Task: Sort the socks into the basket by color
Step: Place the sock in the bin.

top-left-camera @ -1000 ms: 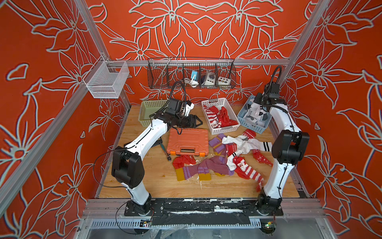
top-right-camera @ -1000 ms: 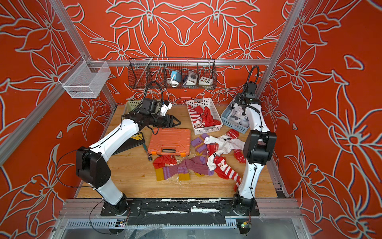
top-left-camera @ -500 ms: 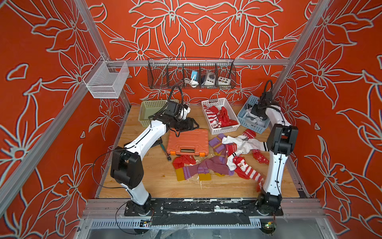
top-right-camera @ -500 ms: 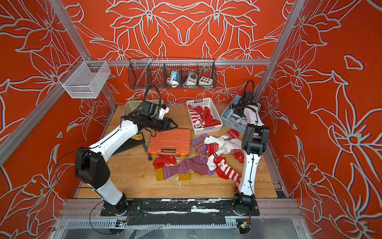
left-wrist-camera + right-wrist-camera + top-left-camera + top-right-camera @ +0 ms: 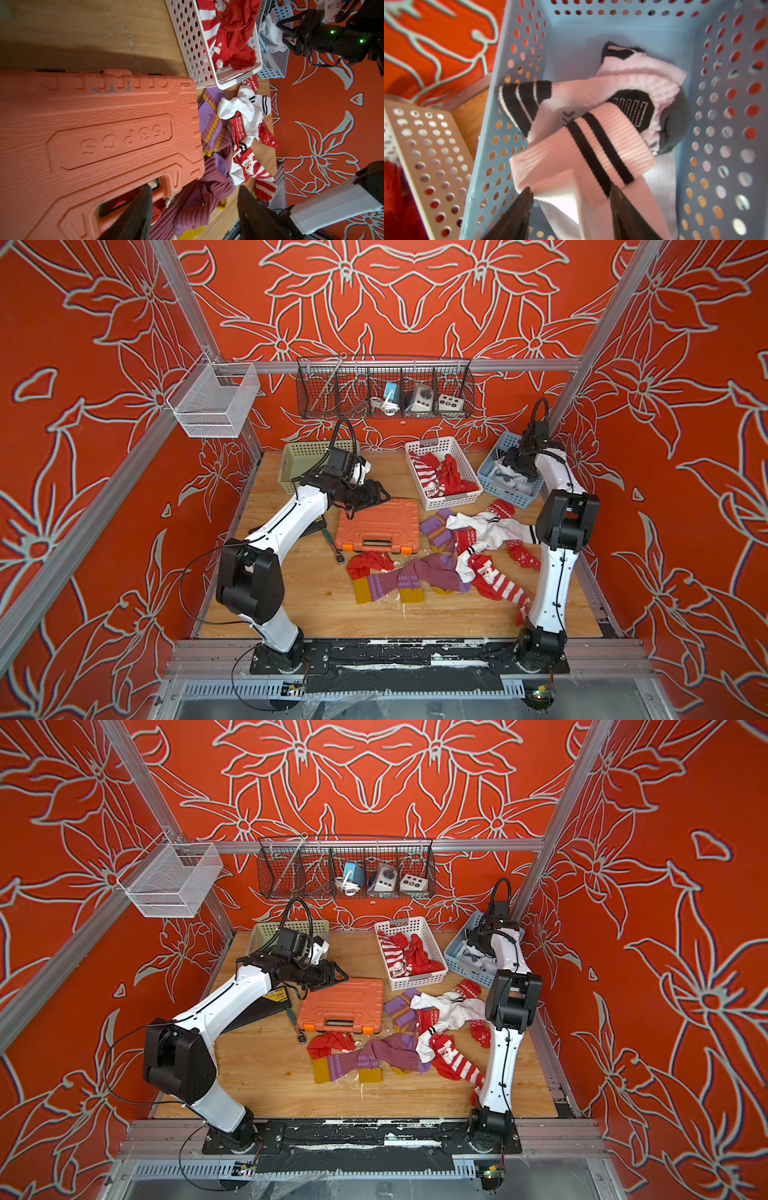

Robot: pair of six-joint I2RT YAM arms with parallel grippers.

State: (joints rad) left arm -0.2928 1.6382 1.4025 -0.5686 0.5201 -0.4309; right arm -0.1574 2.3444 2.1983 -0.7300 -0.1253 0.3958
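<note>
Orange-red walls with pale flower outlines close in a wooden desk (image 5: 299,605). Three baskets stand along its back edge: a green basket (image 5: 291,468), a white basket (image 5: 453,499) and a blue basket (image 5: 507,495). The white basket holds red socks (image 5: 446,475), some striped in white. The blue basket holds white socks (image 5: 591,128) with black and grey marks. The right hand (image 5: 570,188) hangs low over the blue basket with its fingers apart. A white sock with two black bands lies between them, on top of the others, and whether it touches either finger I cannot tell. The left hand (image 5: 193,188) hovers above the far edge of an orange tool case (image 5: 378,524) lying flat mid-desk, with its fingers spread and nothing between them. The unsorted socks (image 5: 457,547) lie in a loose heap between the case and the right arm. Among them are purple socks (image 5: 415,578) with mustard toes nearest the front, a red-and-white striped sock (image 5: 496,583) beside them, and a white sock (image 5: 490,526) draped over red ones just in front of the white basket.
</note>
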